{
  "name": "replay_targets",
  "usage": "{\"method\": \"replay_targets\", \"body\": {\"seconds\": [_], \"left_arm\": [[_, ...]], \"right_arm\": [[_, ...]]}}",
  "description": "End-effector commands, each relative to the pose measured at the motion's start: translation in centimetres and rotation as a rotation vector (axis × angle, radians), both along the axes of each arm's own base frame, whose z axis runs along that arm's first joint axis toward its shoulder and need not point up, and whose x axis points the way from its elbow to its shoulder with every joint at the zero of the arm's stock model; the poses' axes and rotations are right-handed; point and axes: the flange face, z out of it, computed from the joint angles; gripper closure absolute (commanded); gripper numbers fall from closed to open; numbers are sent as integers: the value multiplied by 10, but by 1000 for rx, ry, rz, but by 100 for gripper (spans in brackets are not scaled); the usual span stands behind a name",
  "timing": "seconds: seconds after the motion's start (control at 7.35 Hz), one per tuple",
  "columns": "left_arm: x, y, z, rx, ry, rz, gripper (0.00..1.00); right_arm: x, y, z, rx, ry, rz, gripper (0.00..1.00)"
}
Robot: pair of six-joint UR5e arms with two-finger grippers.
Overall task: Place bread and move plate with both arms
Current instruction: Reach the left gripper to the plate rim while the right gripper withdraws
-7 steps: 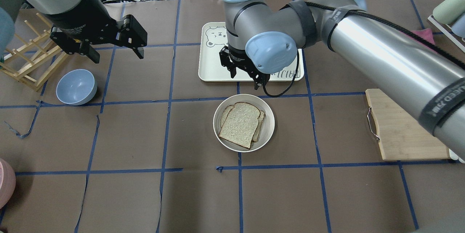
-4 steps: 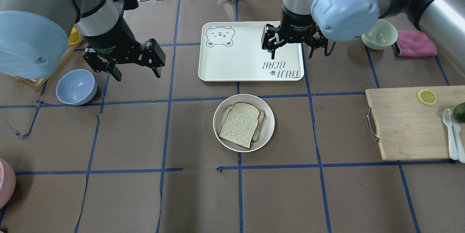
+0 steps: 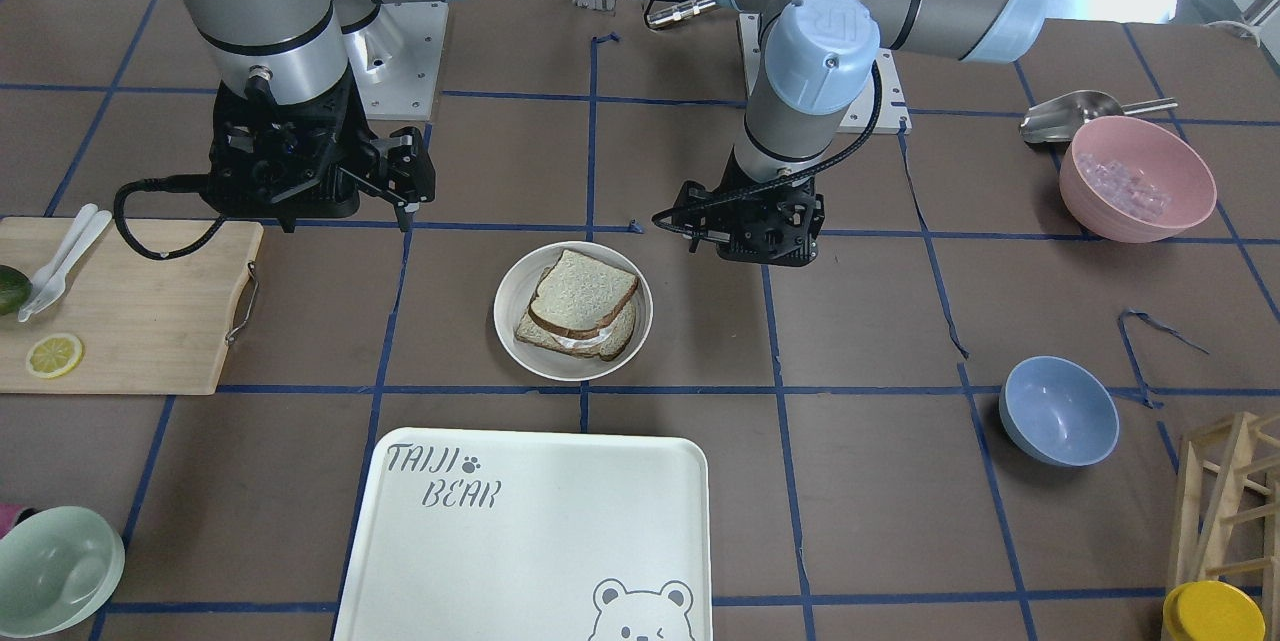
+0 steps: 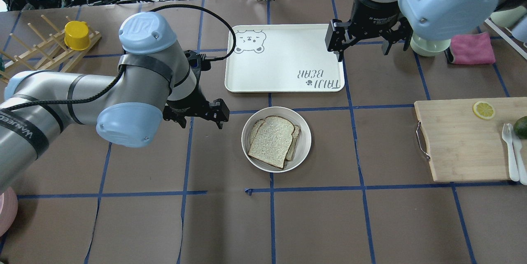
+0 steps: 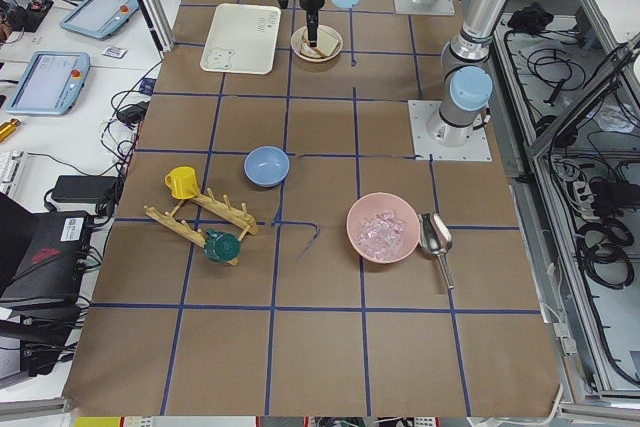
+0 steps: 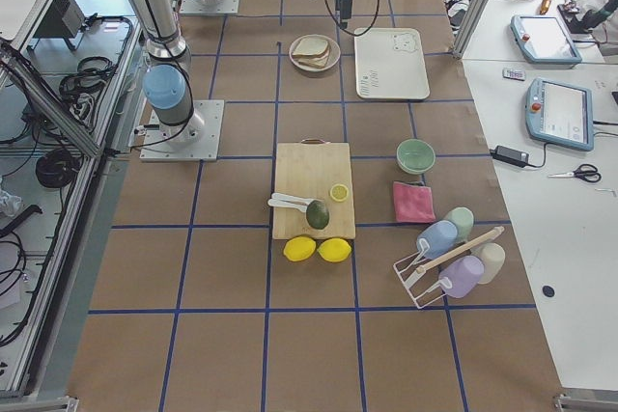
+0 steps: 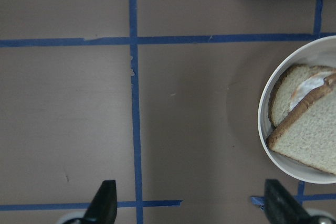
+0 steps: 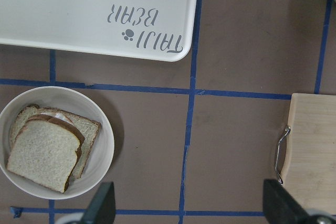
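Note:
The bread [image 4: 271, 141] lies as the top slice on an egg-topped slice in the round off-white plate [image 4: 303, 134], mid-table. It also shows in the front view [image 3: 583, 291], with the plate's rim [image 3: 512, 321]. My left gripper [image 4: 201, 123] is open and empty, just left of the plate and apart from it. The left wrist view shows its fingertips [image 7: 105, 203] low down and the plate's rim [image 7: 261, 124] at the right. My right gripper [image 4: 362, 52] is open and empty, raised over the tray's right edge, far from the plate [image 8: 107, 145].
A bear-printed white tray [image 4: 284, 58] lies beyond the plate. A wooden cutting board [image 4: 461, 140] with lemon slice and cutlery lies to the right. A blue bowl [image 3: 1058, 409], pink bowl [image 3: 1135, 176], green bowl [image 3: 55, 571] and wooden rack [image 4: 41, 45] stand around the edges.
My left gripper has moved from the far left down to beside the plate's left rim. My right gripper has moved from over the tray to past its right edge. Both stayed open.

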Motion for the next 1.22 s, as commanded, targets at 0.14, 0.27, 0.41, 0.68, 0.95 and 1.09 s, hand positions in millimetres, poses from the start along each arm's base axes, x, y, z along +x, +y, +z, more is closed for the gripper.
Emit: {"method": "replay_targets", "body": {"seconds": [0.14, 0.27, 0.41, 0.68, 0.95, 1.09], "left_arm": [[-17, -28, -66, -13, 77, -72, 0], [-19, -31, -83, 12, 75, -68, 2], [-27, -29, -93, 24, 74, -76, 2], [-37, -25, -105, 42, 69, -91, 9], [-40, -25, -115, 58, 65, -95, 24], [-41, -26, -119, 56, 66, -92, 25]], "right_arm": [[-12, 4, 7, -5, 12, -16, 0], [-27, -1, 8, -2, 2, -47, 0], [-32, 3, 15, -13, -4, -58, 0], [-32, 12, 22, -11, -4, -58, 0], [-29, 17, 27, -13, -38, -58, 0], [-29, 18, 27, -8, -38, -56, 0]]}}
